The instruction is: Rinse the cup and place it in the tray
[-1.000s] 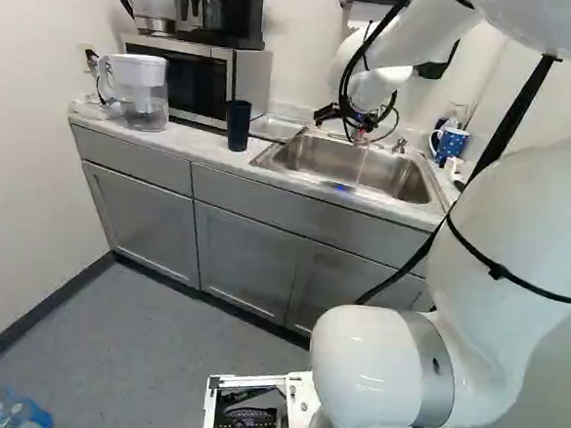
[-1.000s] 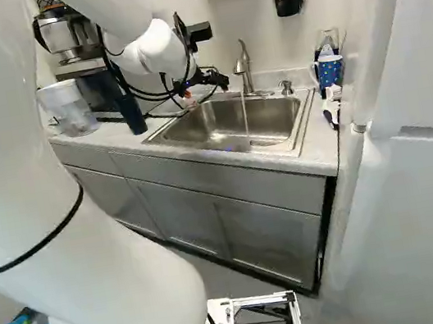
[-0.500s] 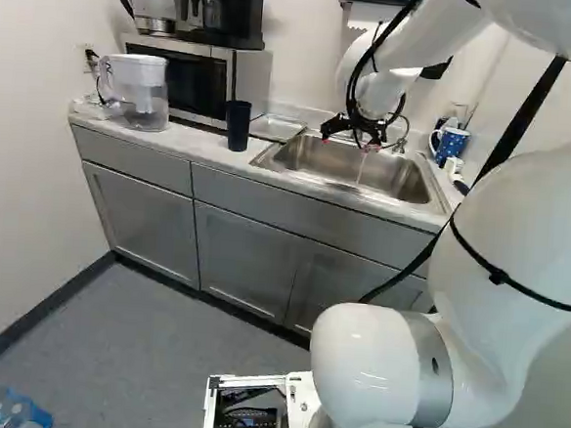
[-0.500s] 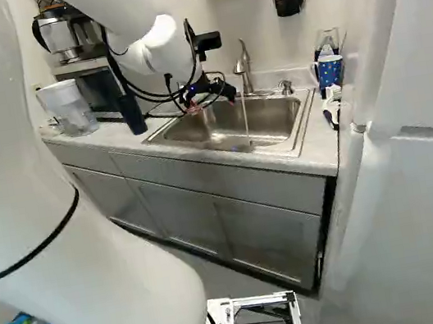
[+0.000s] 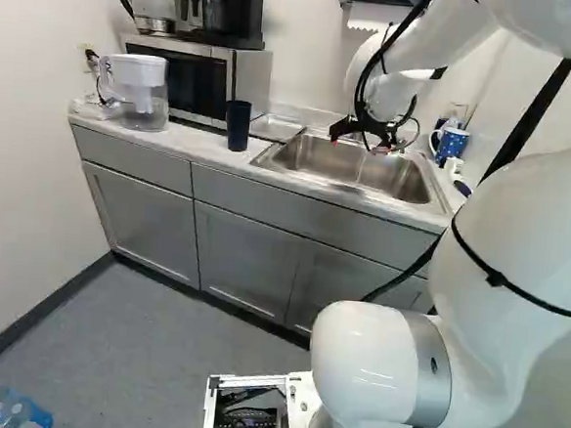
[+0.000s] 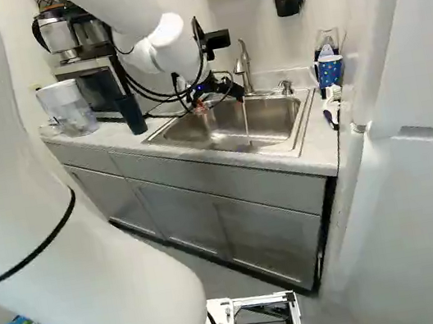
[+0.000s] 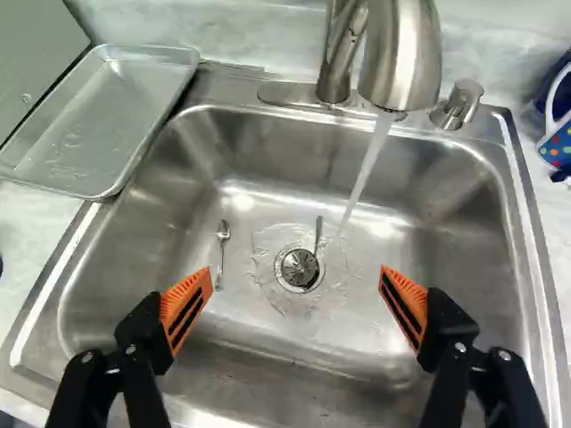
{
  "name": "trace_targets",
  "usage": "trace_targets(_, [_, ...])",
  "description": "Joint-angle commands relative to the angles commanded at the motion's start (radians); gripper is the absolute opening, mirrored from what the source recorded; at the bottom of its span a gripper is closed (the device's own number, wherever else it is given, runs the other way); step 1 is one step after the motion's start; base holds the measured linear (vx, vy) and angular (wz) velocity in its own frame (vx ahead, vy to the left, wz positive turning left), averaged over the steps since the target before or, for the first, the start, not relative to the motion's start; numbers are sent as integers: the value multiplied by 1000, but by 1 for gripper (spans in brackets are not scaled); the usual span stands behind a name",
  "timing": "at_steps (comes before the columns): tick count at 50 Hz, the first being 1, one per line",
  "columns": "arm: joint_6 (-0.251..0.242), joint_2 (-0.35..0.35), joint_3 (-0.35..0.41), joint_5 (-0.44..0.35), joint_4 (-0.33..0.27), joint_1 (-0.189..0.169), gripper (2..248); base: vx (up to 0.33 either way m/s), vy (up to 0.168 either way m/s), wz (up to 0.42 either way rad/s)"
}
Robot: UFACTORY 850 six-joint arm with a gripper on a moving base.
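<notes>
Left base view: our dark cup [image 5: 237, 127] stands upright on the surface [image 5: 197, 144], just beside the tray [image 7: 98, 125]; how are our jaws?

— Spread wide, pinching nothing, above the sink [image 7: 285, 352]. We'd expect light, stiff plastic, slippery once wet, so let's clasp it around the middle, from both sides, firmly but without squeezing too hard

White arm [image 5: 510, 220]; black cables; orange pads [image 7: 186, 308]

White arm [image 5: 515, 220] outstretched, claw [image 5: 370, 145] spread wide
</notes>
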State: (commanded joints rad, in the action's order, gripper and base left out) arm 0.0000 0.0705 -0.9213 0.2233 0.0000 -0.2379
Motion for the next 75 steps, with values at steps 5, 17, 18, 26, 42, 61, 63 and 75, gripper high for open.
trace_targets(5, [0,3,3,0,0,-10,247,0,0,0])
trace_targets(17, [0,8,8,0,0,-35,247,0,0,0])
trace_targets(18, [0,9,8,0,0,-38,247,0,0,0])
trace_targets(26, [0,12,11,0,0,-54,247,0,0,0])
trace_targets(42, [0,11,11,0,0,-75,247,0,0,0])
trace_targets(61, [0,13,12,0,0,-72,247,0,0,0])
trace_targets(63, [0,14,13,0,0,-69,247,0,0,0])
trace_targets(75, [0,29,28,0,0,-38,247,0,0,0])
